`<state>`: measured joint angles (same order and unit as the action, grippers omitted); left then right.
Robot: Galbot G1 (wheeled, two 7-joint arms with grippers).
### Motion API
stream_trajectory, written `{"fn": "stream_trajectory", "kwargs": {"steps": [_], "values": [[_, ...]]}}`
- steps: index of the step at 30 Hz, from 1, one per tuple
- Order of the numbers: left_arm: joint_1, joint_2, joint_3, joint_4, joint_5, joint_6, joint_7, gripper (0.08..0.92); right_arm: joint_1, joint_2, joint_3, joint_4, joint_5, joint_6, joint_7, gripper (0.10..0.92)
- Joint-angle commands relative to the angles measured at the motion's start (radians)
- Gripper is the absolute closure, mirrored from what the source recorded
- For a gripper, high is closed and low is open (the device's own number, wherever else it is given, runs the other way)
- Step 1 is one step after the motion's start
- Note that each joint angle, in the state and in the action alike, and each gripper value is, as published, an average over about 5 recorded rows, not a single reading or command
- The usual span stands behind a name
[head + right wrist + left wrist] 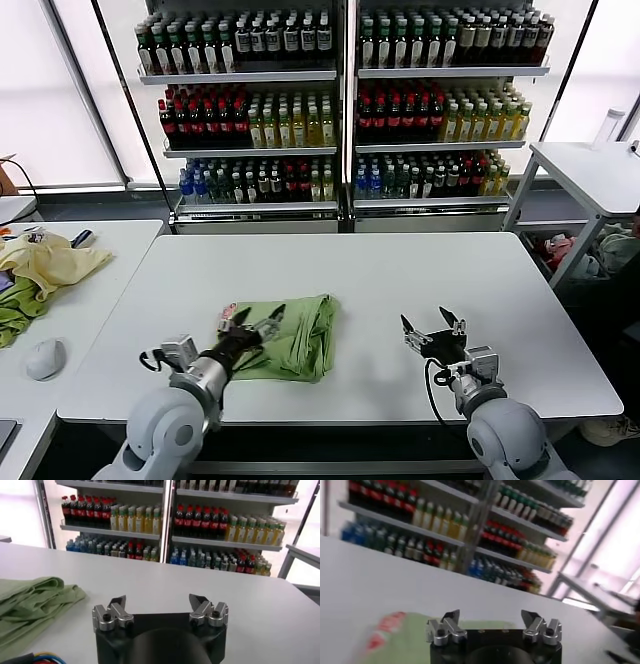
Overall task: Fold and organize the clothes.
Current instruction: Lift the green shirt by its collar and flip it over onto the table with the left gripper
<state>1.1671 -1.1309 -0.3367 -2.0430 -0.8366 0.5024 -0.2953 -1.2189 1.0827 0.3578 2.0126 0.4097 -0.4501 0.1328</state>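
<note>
Apparently folded polo shirt [298, 335], left gripper [258, 322] above.

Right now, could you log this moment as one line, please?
shirt: folded, on table | left gripper: open over shirt | right gripper: open, beside

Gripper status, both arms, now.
Left gripper: open, over the folded polo shirt, holding nothing.
Right gripper: open, empty, over bare table.

Surface [400, 280]: bare across the back and middle, and between the two hands. Obstacle: folded green shirt [300, 335], front left, directly under the spread left hand [255, 322]. Right hand [432, 328], spread, over bare surface, well apart from the shirt. Bottle shelves [345, 100] close the far side.
</note>
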Motion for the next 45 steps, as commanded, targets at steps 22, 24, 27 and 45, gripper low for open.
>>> {"fn": "stream_trajectory", "kwargs": {"steps": [22, 24, 27, 45], "values": [[0.012, 0.002, -0.054, 0.271, -0.015, -0.031, 0.199, 0.183, 0.011, 0.002, 0.011, -0.014, -0.002, 0.000, 0.003, 0.203], [0.009, -0.002, -0.065, 0.277, -0.063, -0.039, 0.209, 0.207, 0.010, 0.002, 0.012, -0.014, -0.002, 0.000, 0.003, 0.203], [-0.003, -0.012, -0.088, 0.305, -0.156, -0.047, 0.217, 0.281, 0.008, 0.002, 0.013, -0.013, -0.001, 0.000, 0.003, 0.203], [-0.033, -0.114, -0.229, 0.377, -0.550, -0.033, 0.212, 0.800, -0.002, 0.004, 0.020, -0.008, 0.010, -0.004, 0.006, 0.203]]}}
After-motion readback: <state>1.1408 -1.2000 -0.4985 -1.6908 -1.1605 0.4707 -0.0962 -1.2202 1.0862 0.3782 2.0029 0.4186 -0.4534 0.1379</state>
